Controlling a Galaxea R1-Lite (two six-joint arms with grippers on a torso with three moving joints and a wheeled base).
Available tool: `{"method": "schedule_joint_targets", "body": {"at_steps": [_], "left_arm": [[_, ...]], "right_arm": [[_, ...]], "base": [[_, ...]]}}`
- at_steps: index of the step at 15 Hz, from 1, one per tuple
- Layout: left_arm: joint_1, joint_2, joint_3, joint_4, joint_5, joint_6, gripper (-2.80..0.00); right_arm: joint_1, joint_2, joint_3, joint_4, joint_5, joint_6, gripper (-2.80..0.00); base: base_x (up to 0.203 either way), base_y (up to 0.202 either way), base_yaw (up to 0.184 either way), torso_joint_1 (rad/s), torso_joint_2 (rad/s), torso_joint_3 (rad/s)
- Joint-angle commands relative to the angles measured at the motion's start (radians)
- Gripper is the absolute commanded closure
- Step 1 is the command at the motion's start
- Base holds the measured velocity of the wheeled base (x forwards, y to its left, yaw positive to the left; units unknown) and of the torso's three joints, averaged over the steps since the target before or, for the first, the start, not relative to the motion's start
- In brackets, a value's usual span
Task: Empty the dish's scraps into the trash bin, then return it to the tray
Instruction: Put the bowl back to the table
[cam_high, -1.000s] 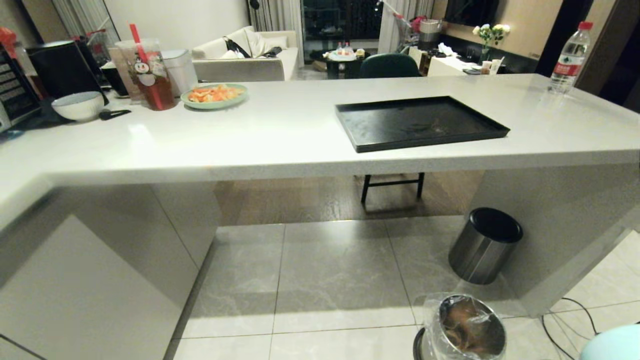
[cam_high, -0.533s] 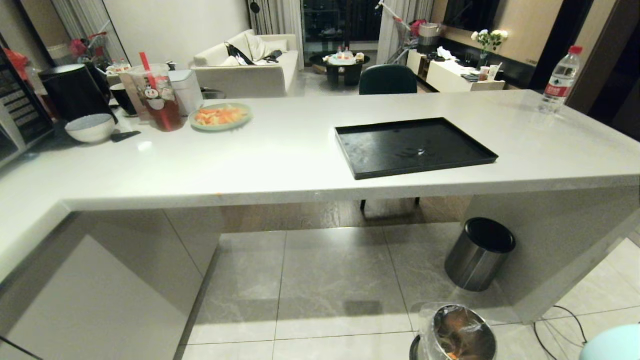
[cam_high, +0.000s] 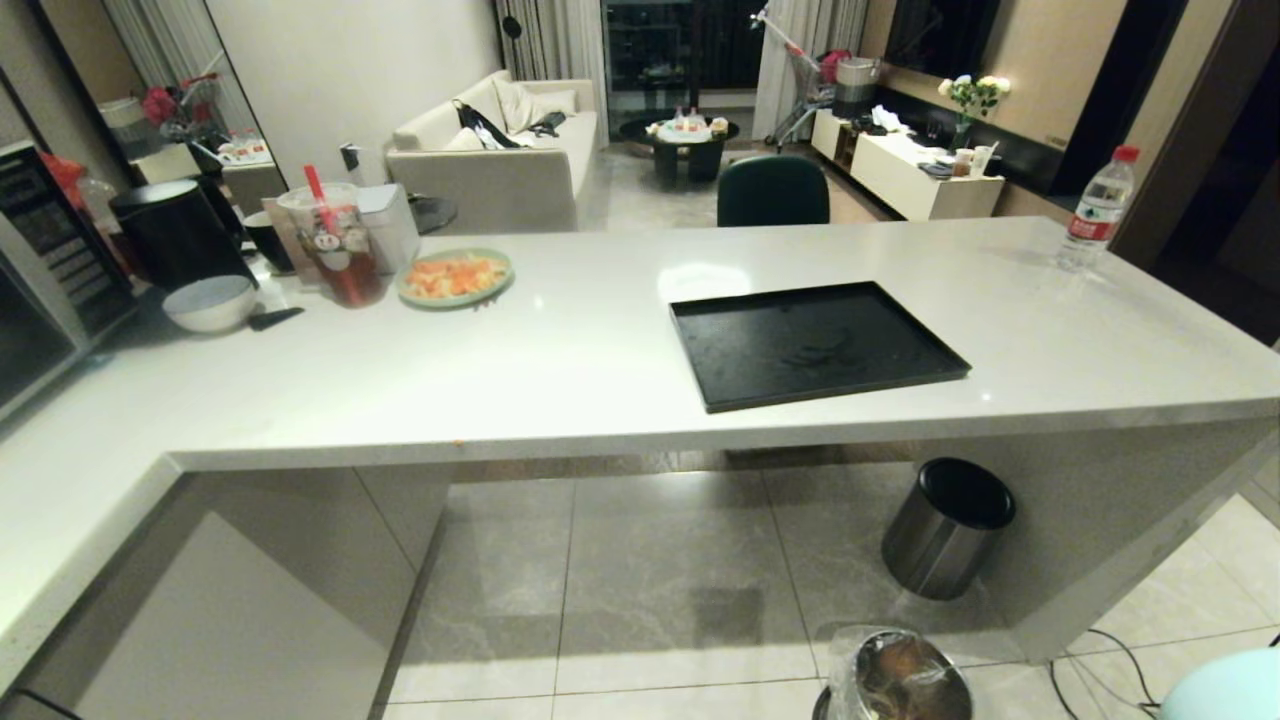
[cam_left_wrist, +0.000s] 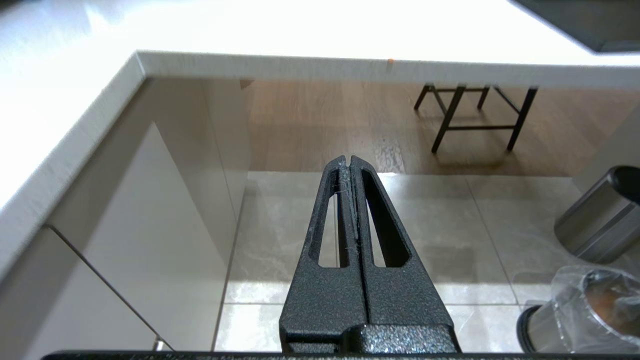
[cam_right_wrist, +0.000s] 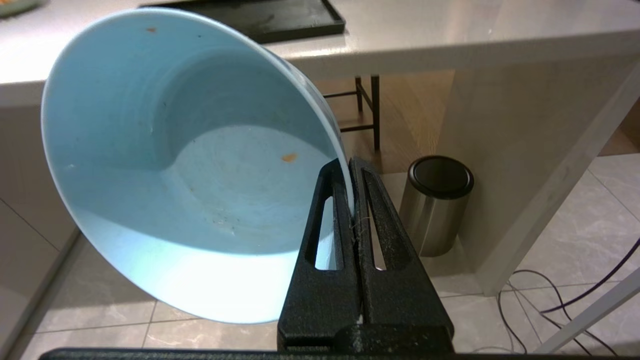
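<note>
Only the wrist views show the grippers — the left gripper (cam_left_wrist: 349, 161) hangs pressed together, holding nothing; the right gripper (cam_right_wrist: 349, 162) pinches the dish (cam_right_wrist: 190, 165) by its rim, below the counter's tray (cam_high: 810, 343), with the trash bin (cam_high: 905, 680) on the floor.

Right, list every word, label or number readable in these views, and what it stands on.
None can be read.
water bottle: red label, print too small to read.
drink cup: sticker with a cartoon figure, no legible words.
dark appliance at the counter's left end: pale rows of marks, too blurred to read.
</note>
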Motion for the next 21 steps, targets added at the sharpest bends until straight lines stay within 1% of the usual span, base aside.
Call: {"method": "schedule_joint_targets", "body": {"at_steps": [1,4,8,21], "left_arm": [[0.000,0.001,0.000,-0.001,0.000,0.000,0.00],[0.000,0.001,0.000,-0.001,0.000,0.000,0.00],[0.000,0.001,0.000,-0.001,0.000,0.000,0.00],[0.000,0.001,0.000,-0.001,0.000,0.000,0.00]], "right_arm": [[0.000,0.001,0.000,0.000,0.000,0.001,0.00],[0.000,0.001,0.000,0.000,0.000,0.001,0.00],[0.000,0.001,0.000,0.000,-0.001,0.002,0.00],[0.000,0.001,0.000,0.000,-0.002,0.002,0.00]], "base": [[0.000,0.000,0.000,0.227,-0.59,-0.369],[0.000,0.000,0.000,0.224,-0.56,-0.352],[0.000,0.000,0.000,0.161,-0.39,-0.234],[0.000,0.000,0.000,0.005,-0.01,-0.007]]}}
